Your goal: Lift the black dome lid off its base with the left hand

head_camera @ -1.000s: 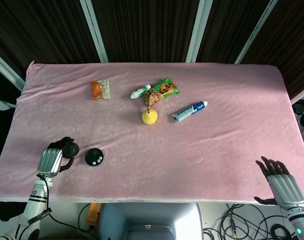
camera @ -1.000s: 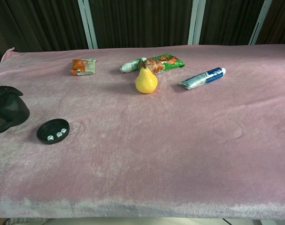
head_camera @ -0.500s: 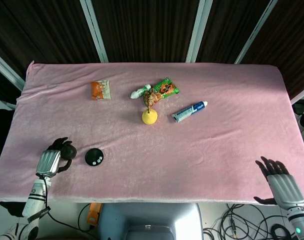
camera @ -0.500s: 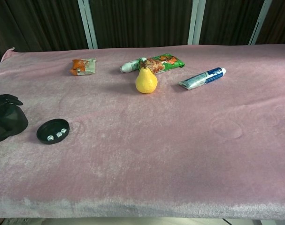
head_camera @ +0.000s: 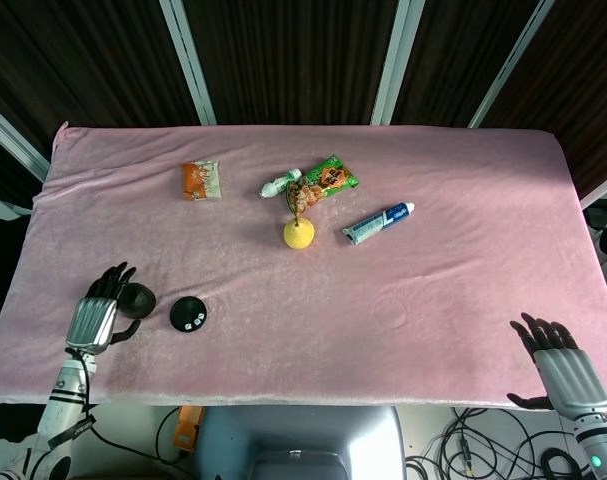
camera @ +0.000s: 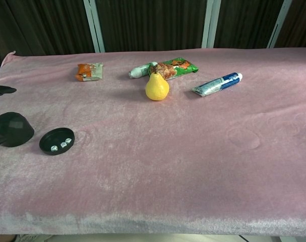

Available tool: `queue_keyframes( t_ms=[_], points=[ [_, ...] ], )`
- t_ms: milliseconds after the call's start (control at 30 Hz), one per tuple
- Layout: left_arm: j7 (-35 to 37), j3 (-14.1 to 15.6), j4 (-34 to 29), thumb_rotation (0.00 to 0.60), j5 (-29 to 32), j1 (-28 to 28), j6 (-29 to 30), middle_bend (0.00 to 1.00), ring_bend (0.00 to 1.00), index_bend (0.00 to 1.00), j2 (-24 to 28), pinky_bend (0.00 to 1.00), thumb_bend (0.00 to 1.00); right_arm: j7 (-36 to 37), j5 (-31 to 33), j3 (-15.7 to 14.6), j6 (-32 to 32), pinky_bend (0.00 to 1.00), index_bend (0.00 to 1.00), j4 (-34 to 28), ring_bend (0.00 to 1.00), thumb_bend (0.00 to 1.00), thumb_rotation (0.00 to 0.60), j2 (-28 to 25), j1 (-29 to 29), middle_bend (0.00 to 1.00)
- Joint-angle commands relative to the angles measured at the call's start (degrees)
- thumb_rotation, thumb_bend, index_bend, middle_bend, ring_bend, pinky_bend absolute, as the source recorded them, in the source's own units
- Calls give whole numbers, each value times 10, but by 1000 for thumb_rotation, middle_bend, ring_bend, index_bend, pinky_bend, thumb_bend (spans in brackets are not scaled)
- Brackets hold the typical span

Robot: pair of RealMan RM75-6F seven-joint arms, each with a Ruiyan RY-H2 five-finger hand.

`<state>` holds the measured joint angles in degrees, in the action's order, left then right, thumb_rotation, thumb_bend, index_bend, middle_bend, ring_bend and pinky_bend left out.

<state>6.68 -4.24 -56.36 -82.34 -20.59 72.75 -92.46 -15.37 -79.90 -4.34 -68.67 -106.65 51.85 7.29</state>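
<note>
While the black dome lid point(camera: 12, 129) sits on the worktop point(camera: 193, 166) just left of its base point(camera: 57, 140), apart from it, my left hand point(head_camera: 95, 318) lies beside the lid with fingers point(head_camera: 111, 279) spread, grasping nothing. Base shows small white dice inside. Lid and base well apart from the pear point(camera: 157, 86). My right hand point(head_camera: 563, 365) rests splayed, far right of base, holding nothing.

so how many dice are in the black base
3, all lying in the base near the table's front left, clustered at its front edge. They are small white specks, so another could be hidden against the rim.
</note>
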Motion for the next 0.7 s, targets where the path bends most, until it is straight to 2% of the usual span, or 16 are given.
queue_keyframes(
  t_ms=[33, 167, 233, 333, 467, 600, 700],
  points=[
    [-28, -2, -23, 600, -16, 8, 40, 0, 0, 24, 23, 174, 271, 1, -1, 0, -1, 179, 0, 1, 0, 101, 600, 0, 0, 0],
    [-44, 6, -16, 600, -68, 24, 132, 0, 1, 133, 46, 167, 315, 0, 0, 0, -2, 179, 0, 1, 0, 101, 600, 1, -1, 0],
    [-62, 15, -6, 600, -94, 35, 175, 0, 1, 146, 63, 147, 316, 1, -1, 1, -4, 179, 0, 1, 0, 101, 600, 1, -2, 0],
    [-77, 24, -9, 600, -102, 54, 201, 10, 0, 152, 85, 121, 316, 3, -5, 2, -12, 179, 0, 2, 0, 101, 600, 3, -4, 0],
    [-77, 36, -90, 600, -80, 68, 165, 50, 27, 171, 135, 117, 319, 3, -9, 2, -18, 179, 0, 5, 0, 101, 600, 9, -6, 0],
    [-107, 46, -179, 600, -54, 75, 119, 98, 76, 199, 185, 118, 321, -1, -11, -1, -17, 179, 0, 6, 0, 101, 600, 10, -8, 0],
    [-130, 46, -210, 600, -41, 79, 107, 106, 84, 202, 199, 120, 323, -1, -15, -3, -19, 179, 0, 7, 0, 101, 600, 9, -10, 0]
  ],
)
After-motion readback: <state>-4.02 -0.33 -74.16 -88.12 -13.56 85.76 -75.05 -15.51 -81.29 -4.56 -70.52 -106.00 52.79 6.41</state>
